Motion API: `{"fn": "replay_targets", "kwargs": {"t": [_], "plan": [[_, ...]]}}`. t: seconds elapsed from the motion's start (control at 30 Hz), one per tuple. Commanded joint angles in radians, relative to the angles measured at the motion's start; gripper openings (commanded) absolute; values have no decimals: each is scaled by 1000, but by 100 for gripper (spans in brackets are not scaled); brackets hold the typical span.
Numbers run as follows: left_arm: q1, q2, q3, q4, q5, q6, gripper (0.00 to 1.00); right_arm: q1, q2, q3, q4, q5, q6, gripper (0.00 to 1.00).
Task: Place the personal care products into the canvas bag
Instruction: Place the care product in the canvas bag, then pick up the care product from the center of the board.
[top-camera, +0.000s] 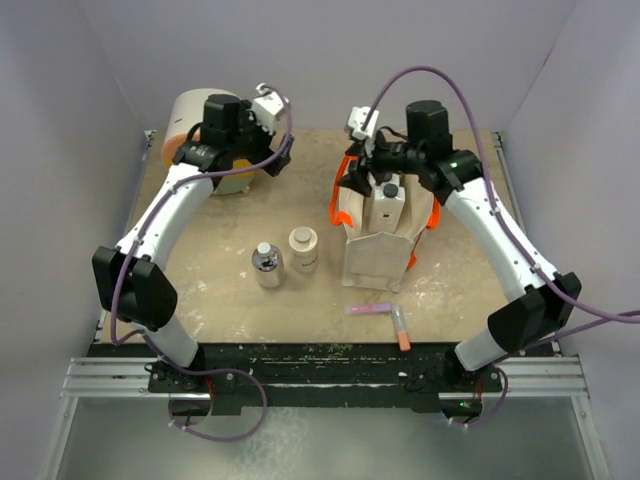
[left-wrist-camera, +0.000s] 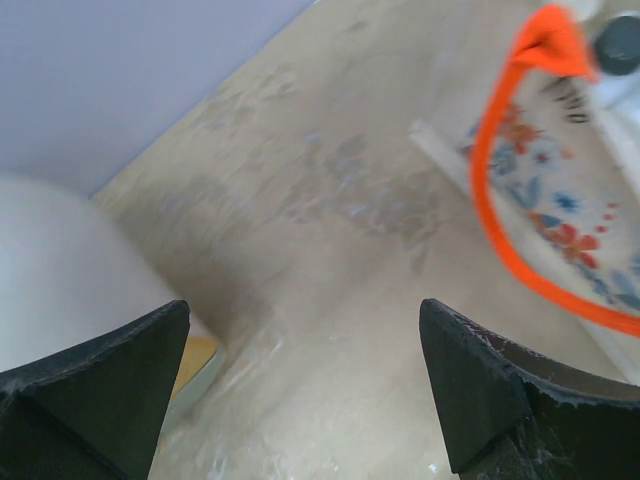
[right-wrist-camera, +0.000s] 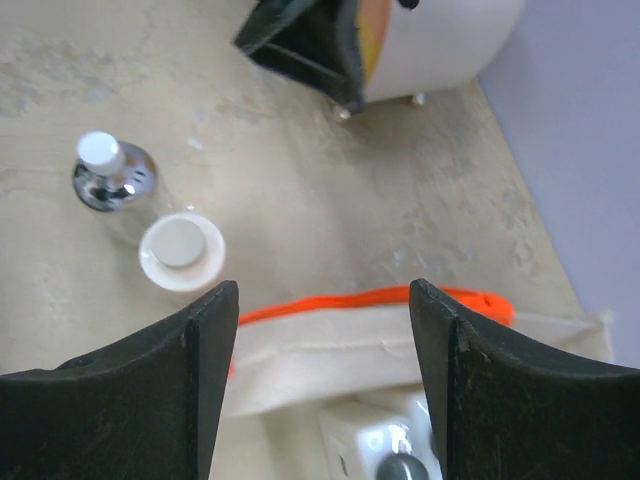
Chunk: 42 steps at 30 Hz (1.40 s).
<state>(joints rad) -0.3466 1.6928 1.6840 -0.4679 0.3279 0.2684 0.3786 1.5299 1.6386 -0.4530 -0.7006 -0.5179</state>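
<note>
Gripper of the right arm, fingers spread with nothing between them, above the open mouth of the beige boxy canvas bag. Directly below it, inside the bag, stands a white bottle with a black cap. One bright orange loop handle runs along the bag's rim just beneath the fingertips.

Beyond the bag, on the pale scuffed counter, a clear-grey bottle with a white cap and a squat cream jar stand upright just beside each other, well apart from the bag's left side. In the top view the bag stands upright on the right half of the counter. A slim pink tube and a short tube with an orange end lie on the counter near its front face.

Gripper of the left arm, fingers spread wide and empty, hangs over bare counter at the far edge, between the round cream drawer box with an orange panel and the bag. Its wrist view shows a flower print on the bag's wall.
</note>
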Motion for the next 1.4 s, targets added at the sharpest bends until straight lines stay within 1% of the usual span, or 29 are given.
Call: {"fn": "replay_targets", "kwargs": {"t": [0.0, 0.07, 0.13, 0.23, 0.33, 0.6, 0.73, 1.03, 1.17, 1.37], "plan": [[73, -108, -69, 84, -152, -112, 99, 128, 33, 57, 26, 93, 51, 72], [110, -123, -90, 93, -192, -142, 99, 177, 76, 77, 4, 105, 40, 73], [150, -136, -95, 92, -211, -175, 99, 239, 124, 103, -33, 159, -3, 74], [208, -154, -96, 83, -207, -219, 99, 311, 200, 138, -78, 245, -23, 77], [248, -178, -107, 80, -189, -246, 99, 352, 256, 172, -122, 285, -37, 77], [282, -233, -147, 87, -145, -263, 99, 387, 292, 121, -195, 370, -97, 81], [292, -237, -150, 92, -132, -272, 99, 391, 305, 94, -205, 399, -55, 83], [305, -227, -150, 104, -104, -291, 99, 396, 333, 69, -208, 400, -16, 84], [308, -221, -149, 108, -99, -295, 99, 398, 347, 65, -202, 393, 22, 83], [308, -216, -149, 116, -83, -306, 99, 398, 359, 60, -189, 388, 92, 78]]}}
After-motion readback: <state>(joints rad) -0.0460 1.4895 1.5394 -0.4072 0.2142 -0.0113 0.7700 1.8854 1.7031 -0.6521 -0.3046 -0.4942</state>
